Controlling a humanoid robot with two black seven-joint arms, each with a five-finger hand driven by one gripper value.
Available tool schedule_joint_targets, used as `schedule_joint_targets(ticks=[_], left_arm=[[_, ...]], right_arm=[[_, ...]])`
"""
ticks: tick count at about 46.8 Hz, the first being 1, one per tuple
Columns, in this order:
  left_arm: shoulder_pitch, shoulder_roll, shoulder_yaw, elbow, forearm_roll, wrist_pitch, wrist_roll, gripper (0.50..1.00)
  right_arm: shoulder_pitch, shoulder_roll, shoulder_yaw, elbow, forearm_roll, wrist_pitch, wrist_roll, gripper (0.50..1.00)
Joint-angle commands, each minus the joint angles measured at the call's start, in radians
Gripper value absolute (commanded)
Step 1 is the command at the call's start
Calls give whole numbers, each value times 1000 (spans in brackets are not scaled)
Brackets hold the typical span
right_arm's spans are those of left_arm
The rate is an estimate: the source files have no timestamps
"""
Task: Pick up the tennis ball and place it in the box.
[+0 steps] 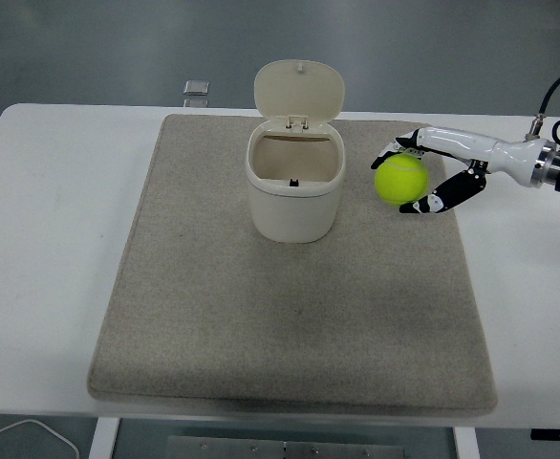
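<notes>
Beige matting (290, 316) fills the near ground below and to the left of the right hand (433, 177), bare of anything, so nothing stands under the hand's path on that side. Higher up, the hand reaches in from the right edge with its fingers (442, 194) curled around the tennis ball (400, 181); the ball sits at the hand's leftward tip, gripped between the white upper digits and the dark lower ones, and appears to be clear of the mat. To the hand's left, and at about the same height in the picture, stands the cream box (295, 186), its mouth open and its lid (299, 91) tipped up at the far side. A strip of mat shows between ball and box, so the two are near but apart. The coming move looks to be a short carry leftward, high enough to clear the box's near-right rim. Only this arm is in view. Beyond the box a small grey object (196, 88) lies just past the white table's far edge.
</notes>
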State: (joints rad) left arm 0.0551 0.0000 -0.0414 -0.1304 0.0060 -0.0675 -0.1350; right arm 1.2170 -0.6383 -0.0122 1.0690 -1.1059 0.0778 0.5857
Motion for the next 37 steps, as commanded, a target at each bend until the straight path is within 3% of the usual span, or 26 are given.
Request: schedule_joint_targets(ticks=[1, 13, 33, 37], left_arm=[[0, 0, 0, 0, 0, 0, 0, 992], [0, 0, 0, 0, -1, 1, 0, 992], [0, 0, 0, 0, 0, 0, 0, 992], [0, 0, 0, 0, 0, 0, 0, 992]], right_arm=[[7, 0, 34, 5, 6, 28, 0, 500], [64, 25, 57, 22, 73, 83, 0, 500], [114, 175, 51, 3, 109, 76, -17, 500], [118, 193, 49, -11, 109, 73, -46, 500]])
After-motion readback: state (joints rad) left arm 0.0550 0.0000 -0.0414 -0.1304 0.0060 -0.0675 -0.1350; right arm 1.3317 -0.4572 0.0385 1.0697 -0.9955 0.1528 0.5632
